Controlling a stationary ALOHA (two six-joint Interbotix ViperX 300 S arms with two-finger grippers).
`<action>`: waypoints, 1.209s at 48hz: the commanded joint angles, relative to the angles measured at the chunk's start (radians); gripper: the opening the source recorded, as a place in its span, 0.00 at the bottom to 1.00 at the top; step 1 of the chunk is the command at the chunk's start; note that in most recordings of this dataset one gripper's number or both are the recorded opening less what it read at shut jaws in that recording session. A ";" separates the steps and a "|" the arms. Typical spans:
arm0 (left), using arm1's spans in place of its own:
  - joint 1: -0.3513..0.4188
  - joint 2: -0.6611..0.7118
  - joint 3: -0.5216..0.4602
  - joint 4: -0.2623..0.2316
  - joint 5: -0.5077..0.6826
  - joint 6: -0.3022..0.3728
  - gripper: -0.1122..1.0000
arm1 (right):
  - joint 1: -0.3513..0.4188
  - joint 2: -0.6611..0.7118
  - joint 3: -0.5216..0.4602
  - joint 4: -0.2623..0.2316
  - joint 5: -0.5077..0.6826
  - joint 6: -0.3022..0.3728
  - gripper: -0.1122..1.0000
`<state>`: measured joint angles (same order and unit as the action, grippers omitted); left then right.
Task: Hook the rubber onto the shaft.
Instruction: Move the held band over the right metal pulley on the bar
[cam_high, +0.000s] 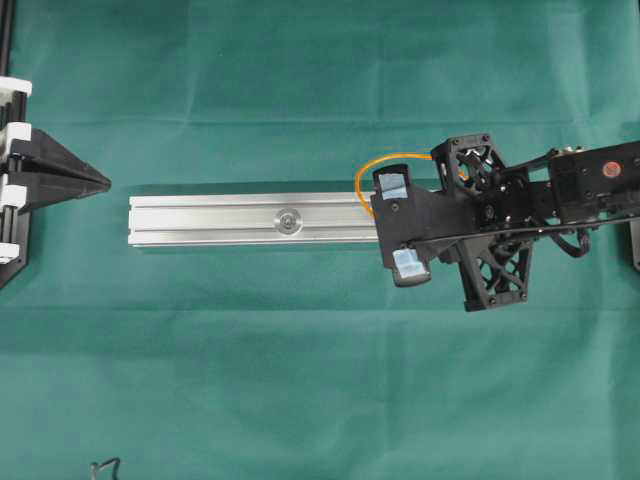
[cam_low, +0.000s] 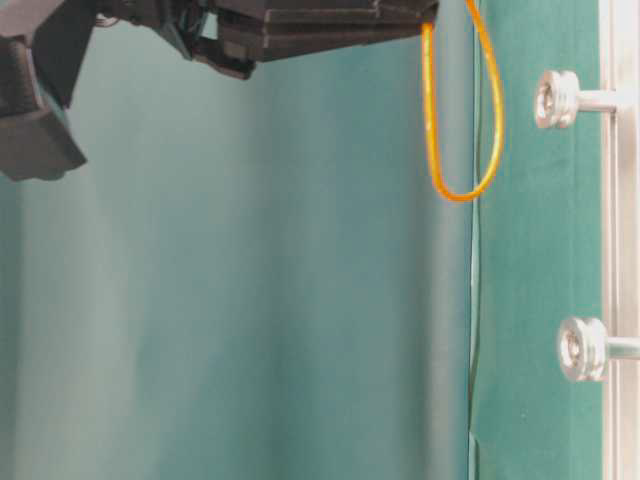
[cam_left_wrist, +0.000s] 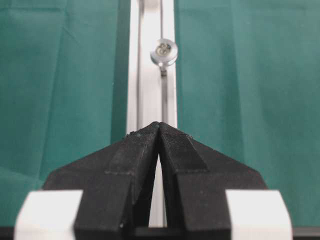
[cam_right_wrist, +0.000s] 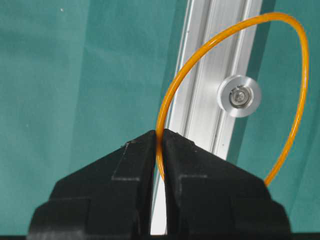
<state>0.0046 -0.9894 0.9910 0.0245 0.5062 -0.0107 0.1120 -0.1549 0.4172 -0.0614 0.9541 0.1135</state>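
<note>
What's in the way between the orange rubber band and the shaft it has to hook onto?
Nothing visible. The right gripper holds the rubber band with its loop hanging free above the rail. The table-level view shows open air between the loop and the nearest shaft.

Green cloth (cam_high: 300, 370) over the whole table (faintly creased), even light

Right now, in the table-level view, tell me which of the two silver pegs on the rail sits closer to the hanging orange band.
The upper peg: the rubber band hangs level with it, while the lower peg sits well below the loop's bottom.
</note>
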 joint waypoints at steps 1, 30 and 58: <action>0.000 0.008 -0.031 0.003 -0.005 0.000 0.12 | 0.000 -0.011 -0.003 -0.002 -0.017 0.002 0.16; 0.000 0.008 -0.031 0.003 -0.005 0.000 0.12 | 0.000 -0.011 0.017 -0.003 -0.051 0.003 0.16; 0.002 0.008 -0.031 0.002 -0.005 0.000 0.12 | 0.000 -0.009 0.018 -0.002 -0.051 0.003 0.16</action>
<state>0.0031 -0.9910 0.9910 0.0245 0.5062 -0.0107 0.1120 -0.1549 0.4449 -0.0629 0.9112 0.1150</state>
